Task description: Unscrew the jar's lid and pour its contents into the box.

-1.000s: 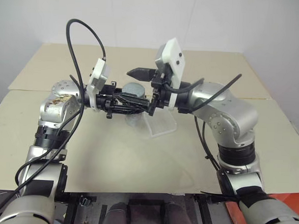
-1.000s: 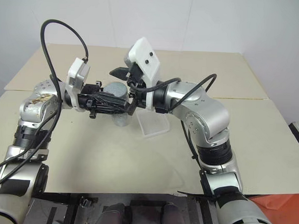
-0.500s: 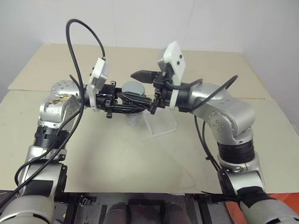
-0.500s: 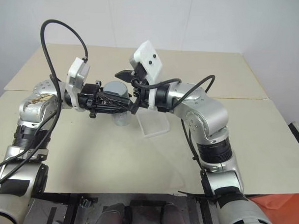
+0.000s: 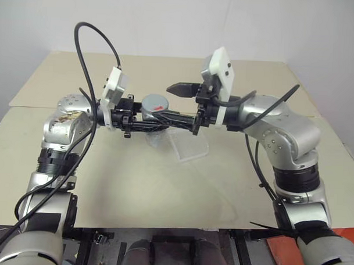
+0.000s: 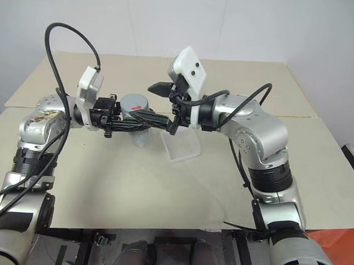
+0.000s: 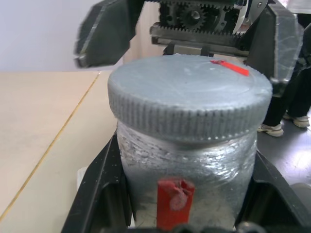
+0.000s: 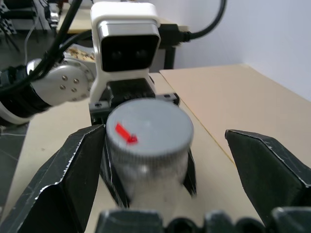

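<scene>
The left claw (image 7: 182, 213) is clamped on the jar (image 7: 187, 170) and holds it upright above the worktop (image 5: 163, 184). The lid (image 5: 155, 102) is screwed on, its red mark on top. The right claw (image 8: 165, 160), fingers wide apart, faces the lid just beside it. The box (image 5: 191, 147) lies just beyond and below. The jar's red label shows no readable writing.

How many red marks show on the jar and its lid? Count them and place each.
2. One red mark lies on top of the lid, near its rim. The other is on the jar side, below the lid. More may be hidden round the back.
</scene>
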